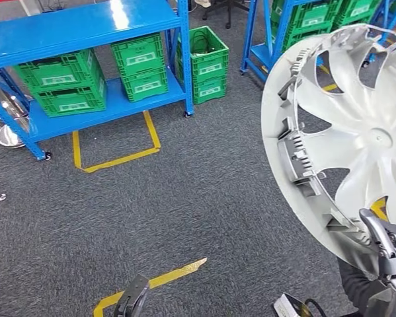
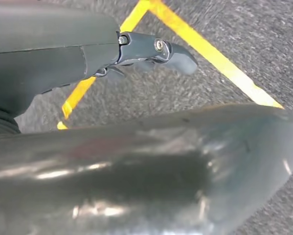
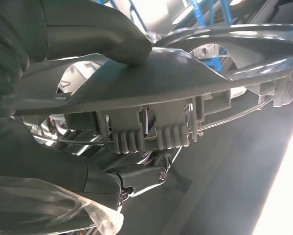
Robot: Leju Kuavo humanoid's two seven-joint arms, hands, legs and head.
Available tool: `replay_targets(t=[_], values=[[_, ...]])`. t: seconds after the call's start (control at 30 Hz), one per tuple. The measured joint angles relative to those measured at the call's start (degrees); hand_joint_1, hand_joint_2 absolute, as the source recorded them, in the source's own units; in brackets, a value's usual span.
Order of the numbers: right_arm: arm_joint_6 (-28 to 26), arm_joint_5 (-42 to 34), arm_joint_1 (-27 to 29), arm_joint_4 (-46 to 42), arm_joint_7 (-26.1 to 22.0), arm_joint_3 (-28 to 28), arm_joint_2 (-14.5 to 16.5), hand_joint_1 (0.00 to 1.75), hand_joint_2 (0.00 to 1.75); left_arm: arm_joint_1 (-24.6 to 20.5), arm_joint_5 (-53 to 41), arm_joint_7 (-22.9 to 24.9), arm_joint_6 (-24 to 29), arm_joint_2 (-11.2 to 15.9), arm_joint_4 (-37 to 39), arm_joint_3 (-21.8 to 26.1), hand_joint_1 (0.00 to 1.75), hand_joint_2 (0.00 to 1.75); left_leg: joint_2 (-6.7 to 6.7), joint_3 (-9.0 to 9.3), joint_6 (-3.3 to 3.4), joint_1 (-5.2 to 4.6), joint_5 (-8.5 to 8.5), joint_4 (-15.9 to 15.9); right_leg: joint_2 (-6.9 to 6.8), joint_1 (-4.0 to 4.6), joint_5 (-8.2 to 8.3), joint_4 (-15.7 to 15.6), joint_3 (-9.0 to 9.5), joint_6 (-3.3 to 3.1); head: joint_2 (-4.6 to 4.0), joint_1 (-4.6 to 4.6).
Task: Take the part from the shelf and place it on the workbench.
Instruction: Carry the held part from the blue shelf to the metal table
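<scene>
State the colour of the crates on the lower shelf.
Green, each with a pale label; the crates sit on the blue shelf, clearest in the head view.

Grey carpet floor (image 1: 186,198), marked with yellow tape lines (image 1: 117,158) just in front of blue shelf (image 1: 86,26). Green crates (image 1: 66,82) on the shelf's lower board, more (image 1: 141,66) beside them. Stacked green crates (image 1: 208,63) on the floor beside the shelf's right leg.

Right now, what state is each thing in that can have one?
wheel cover: lifted off the shelf, held up, inner side facing the camera
right hand: grips the wheel cover's lower rim
left hand: hanging low over the floor, holding nothing
green crates: sitting on the blue shelf
</scene>
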Motion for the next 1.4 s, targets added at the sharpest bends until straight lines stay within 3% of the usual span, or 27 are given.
replay_targets(t=[0.07, 0.13, 0.2, 0.27, 0.3, 0.33, 0.4, 0.47, 0.5, 0.57, 0.63, 0.7, 0.77, 0.8, 0.83, 0.87, 0.93, 1.0, 1.07, 1.1, 1.17, 1.23, 1.3, 1.33, 1.4], values=[[0.0, 0.0, 0.1, -0.1, 0.0, 0.0, 0.0, 1.75, 1.75, -0.1, 0.0, 0.0, 0.0, -0.1, 0.0, 0.0, 0.00, 0.00, 1.16, 0.10, 0.25, 0.06, 0.07, -0.8, 0.80, -0.17, 0.29, 0.0, -0.78, 0.83, 0.00, -0.19], [0.0, 0.0, 0.2, -0.1, 0.0, 0.0, 0.0, 1.75, 1.75, -0.2, 0.0, 0.0, 0.0, -0.2, 0.0, 0.0, 0.00, 0.00, 2.62, 0.29, 0.71, 0.28, 0.52, -1.5, -1.38, 0.02, -0.94, 1.7, -2.08, 1.32, 0.00, 0.12], [0.0, 0.0, 0.1, -0.2, -0.1, 0.1, 0.0, 1.75, 1.75, -0.1, 0.0, 0.0, 0.0, -0.2, 0.0, 0.0, 0.00, 0.00, 4.19, 0.34, 1.03, 0.28, 0.68, -1.8, -4.63, 0.17, -4.22, 8.0, -5.13, 1.64, 0.00, 0.50], [0.0, 0.0, 0.1, -0.2, -0.3, 0.2, 0.0, 1.75, 1.75, 0.0, 0.0, 0.0, 0.0, -0.2, 0.0, 0.0, 0.00, 0.00, 5.89, 0.27, 1.11, 0.17, 0.62, -1.7, -5.73, 0.06, -6.73, 14.9, -8.34, 2.02, 0.00, 0.60], [0.0, 0.0, 0.1, -0.2, -0.4, 0.2, 0.0, 1.75, 1.75, 0.1, 0.0, 0.0, 0.0, -0.2, 0.0, 0.0, 0.00, 0.00, 6.70, 0.26, 1.09, 0.14, 0.57, -1.6, -5.96, 0.00, -6.64, 15.9, -8.73, 2.14, 0.00, 0.60], [0.0, 0.0, 0.1, -0.2, -0.5, 0.2, 0.0, 1.75, 1.75, 0.0, 0.0, 0.0, 0.0, -0.2, 0.0, 0.0, 0.00, 0.00, 7.44, 0.25, 1.02, 0.13, 0.50, -1.6, -6.24, -0.05, -5.53, 14.5, -7.89, 2.20, 0.00, 0.61], [0.0, 0.0, 0.1, -0.2, -0.6, 0.1, 0.0, 1.75, 1.75, -0.1, -0.1, 0.0, 0.0, -0.3, 0.0, 0.0, 0.00, 0.00, 8.69, 0.30, 0.66, 0.08, 0.23, -1.3, -8.03, -0.02, -2.36, 6.7, -3.49, 2.13, 0.00, 0.62], [0.0, 0.0, 0.0, -0.2, -0.7, 0.1, 0.0, 1.75, 1.75, -0.1, -0.1, 0.0, 0.0, -0.2, 0.0, 0.1, 0.00, 0.00, 9.62, 0.31, 0.09, -0.24, -0.09, -0.9, -9.60, 0.15, -0.86, 0.8, -0.07, 1.61, 0.00, 0.53], [0.0, 0.0, 0.0, -0.2, -0.7, 0.1, 0.0, 1.75, 1.75, -0.1, -0.1, 0.0, 0.0, -0.2, 0.0, 0.1, 0.00, 0.00, 10.05, 0.34, -0.17, -0.39, -0.16, -0.8, -9.73, 0.28, -0.91, 0.0, 0.36, 1.29, 0.00, 0.48], [0.0, 0.0, -0.1, -0.3, -0.7, 0.1, 0.0, 1.75, 1.75, -0.2, -0.2, 0.0, 0.0, -0.2, 0.0, 0.1, 0.00, 0.00, 10.73, 0.42, -0.63, -0.39, -0.30, -0.7, -8.52, 0.31, -0.64, 0.2, 0.23, 0.62, 0.00, 0.45], [0.0, 0.0, -0.1, -0.3, -0.7, 0.0, 0.0, 1.75, 1.75, -0.3, -0.3, 0.0, 0.0, -0.2, 0.0, 0.1, 0.00, 0.00, 9.17, -0.02, -1.21, -0.13, -1.78, 0.8, -7.49, 0.14, -0.35, 0.0, 0.09, -0.03, 0.00, 0.39], [0.0, 0.0, -0.3, -0.4, -0.7, 0.0, 0.0, 1.75, 1.75, -0.3, -0.4, 0.0, -0.1, -0.2, 0.0, 0.1, 0.00, 0.00, 6.47, -2.37, -1.61, 0.07, -5.51, 6.7, -6.40, 0.03, -0.09, 0.0, -0.08, -0.56, 0.00, 0.28], [0.0, 0.0, -0.5, -0.4, -0.6, -0.1, 0.0, 1.75, 1.75, -0.1, -0.5, 0.0, -0.1, -0.1, 0.0, 0.1, 0.00, 0.00, 5.56, -5.51, -1.63, 0.09, -8.71, 14.1, -5.04, 0.12, 0.05, 0.0, -0.28, -0.82, 0.00, 0.27], [0.0, 0.0, -0.6, -0.4, -0.5, -0.1, 0.0, 1.75, 1.75, -0.1, -0.5, 0.0, -0.2, -0.1, 0.0, 0.2, 0.00, 0.00, 5.48, -6.23, -1.54, 0.07, -8.83, 15.7, -4.28, 0.17, 0.10, 0.0, -0.34, -0.86, 0.00, 0.27], [0.0, 0.0, -0.6, -0.4, -0.5, -0.1, 0.0, 1.75, 1.75, -0.1, -0.5, 0.0, -0.2, 0.0, 0.0, 0.2, 0.00, 0.00, 5.36, -5.98, -1.37, 0.07, -7.79, 15.1, -3.49, 0.21, 0.14, 0.1, -0.36, -0.86, 0.00, 0.27], [0.0, 0.0, -0.7, -0.4, -0.5, -0.1, 0.0, 1.75, 1.75, -0.1, -0.5, 0.0, -0.2, 0.0, 0.0, 0.3, 0.00, 0.00, 5.00, -4.81, -1.11, 0.06, -5.84, 12.5, -2.69, 0.24, 0.18, 0.2, -0.34, -0.82, 0.00, 0.27], [0.0, 0.0, -0.7, -0.4, -0.5, -0.1, 0.0, 1.75, 1.75, -0.1, -0.5, -0.1, -0.2, 0.0, 0.0, 0.4, 0.00, 0.00, 2.59, -1.54, -0.40, 0.13, -1.85, 4.9, -1.26, 0.26, 0.26, 0.3, -0.43, -0.62, 0.00, 0.32], [0.0, 0.0, -0.9, -0.4, -0.4, -0.1, 0.0, 1.75, 1.75, -0.2, -0.5, -0.1, -0.1, 0.1, 0.0, 0.4, 0.00, 0.00, 0.59, 0.25, 0.00, 0.13, -0.66, 0.4, 0.06, 0.09, 0.53, 0.5, -0.99, -0.07, 0.00, 0.31], [0.0, 0.0, -0.9, -0.5, -0.4, -0.1, 0.0, 1.75, 1.75, -0.2, -0.5, -0.1, 0.0, 0.1, 0.0, 0.4, 0.00, 0.00, 1.16, 0.48, 0.17, 0.04, -0.77, -0.5, 1.40, -0.14, 1.05, 0.2, -1.57, 0.84, 0.00, 0.26], [0.0, 0.0, -0.8, -0.5, -0.3, -0.1, 0.0, 1.75, 1.75, -0.3, -0.5, -0.1, 0.0, 0.1, 0.0, 0.4, 0.00, 0.00, 1.90, 0.57, 0.34, 0.10, -0.51, -0.8, 1.29, -0.17, 1.06, 0.2, -1.88, 1.19, 0.00, 0.30], [0.0, 0.0, -0.8, -0.5, -0.3, -0.1, 0.0, 1.75, 1.75, -0.4, -0.6, -0.2, 0.0, 0.0, 0.0, 0.5, 0.00, 0.00, 3.40, 0.85, 0.81, 0.30, 0.04, -1.7, -1.28, 0.06, -0.62, 2.7, -3.42, 1.64, 0.00, 0.66], [0.0, 0.0, -1.0, -0.5, -0.4, 0.1, 0.0, 1.75, 1.75, -0.4, -0.6, -0.3, -0.1, -0.1, 0.0, 0.5, 0.00, 0.00, 5.00, 0.86, 1.09, 0.21, 0.20, -1.9, -4.75, 0.12, -4.23, 9.8, -6.79, 1.97, 0.00, 0.98], [0.0, 0.1, -1.0, -0.5, -0.5, 0.2, 0.0, 1.75, 1.75, -0.3, -0.6, -0.3, 0.0, -0.1, 0.0, 0.5, 0.00, 0.00, 6.68, 0.77, 1.12, 0.07, 0.12, -1.8, -5.90, -0.01, -6.17, 15.6, -9.34, 2.33, 0.00, 1.00], [0.0, 0.0, -1.0, -0.5, -0.5, 0.2, 0.0, 1.75, 1.75, -0.3, -0.6, -0.3, 0.0, -0.1, 0.0, 0.5, 0.00, 0.00, 7.45, 0.76, 1.08, 0.05, 0.06, -1.8, -6.15, -0.07, -5.64, 15.5, -9.06, 2.42, 0.00, 1.01], [0.0, 0.0, -1.0, -0.5, -0.4, 0.2, 0.0, 1.75, 1.75, -0.3, -0.6, -0.3, 0.0, -0.1, 0.0, 0.5, 0.00, 0.00, 8.77, 0.84, 0.82, 0.03, -0.16, -1.6, -7.37, -0.11, -2.53, 9.1, -5.18, 2.39, 0.00, 1.02]])
